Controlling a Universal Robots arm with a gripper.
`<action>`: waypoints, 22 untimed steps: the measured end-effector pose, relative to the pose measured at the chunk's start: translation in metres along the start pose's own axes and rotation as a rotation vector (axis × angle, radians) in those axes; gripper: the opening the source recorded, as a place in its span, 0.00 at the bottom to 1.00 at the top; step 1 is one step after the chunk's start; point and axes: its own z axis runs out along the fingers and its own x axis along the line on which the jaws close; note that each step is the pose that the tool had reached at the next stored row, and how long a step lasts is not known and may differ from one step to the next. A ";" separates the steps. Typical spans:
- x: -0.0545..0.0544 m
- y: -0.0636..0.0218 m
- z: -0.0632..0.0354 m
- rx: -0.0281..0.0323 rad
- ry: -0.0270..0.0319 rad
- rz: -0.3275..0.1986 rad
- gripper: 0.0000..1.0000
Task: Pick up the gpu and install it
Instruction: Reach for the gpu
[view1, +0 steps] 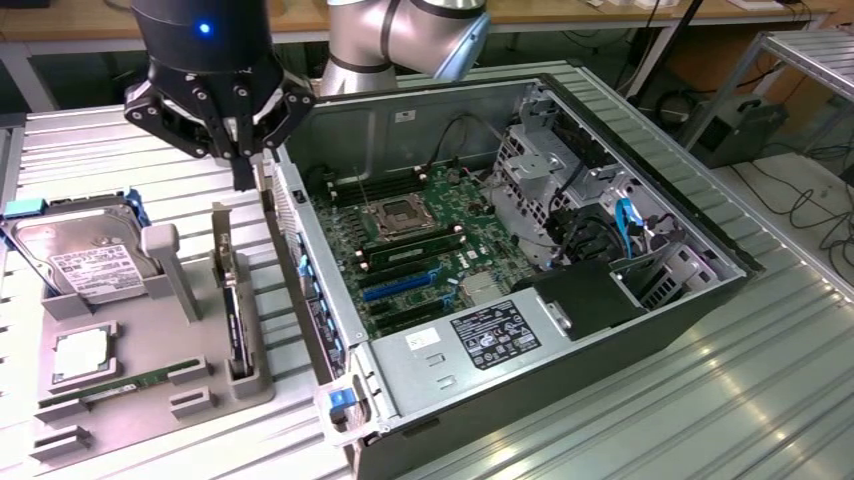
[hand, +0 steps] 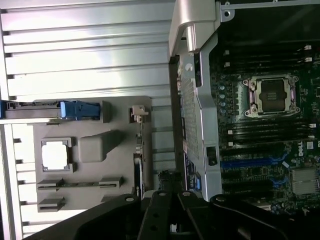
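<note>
Fingers (view1: 243, 176) pinched fully together with nothing between them, hanging just above the far end of the gpu (view1: 238, 322). gpu stands on edge in its slot of the grey holder tray (view1: 147, 405), on the side just beside the open PC case (view1: 574, 330). Hard drive (view1: 91, 268) sits towards the tray's far end, on the exterior view's left. Tray and case sit on the slatted metal surface (view1: 761, 400).

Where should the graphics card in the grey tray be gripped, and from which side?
Pinch the graphics card across its top edge, coming straight down: it stands on edge in the tray, faces free, with the case wall close beside.
</note>
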 end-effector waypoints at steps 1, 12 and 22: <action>0.000 -0.0009 0.0000 0.0000 0.0000 0.000 0.11; -0.001 -0.0113 -0.0005 0.0000 0.0000 0.000 0.11; -0.002 -0.0256 -0.0011 0.0000 0.0000 0.000 0.11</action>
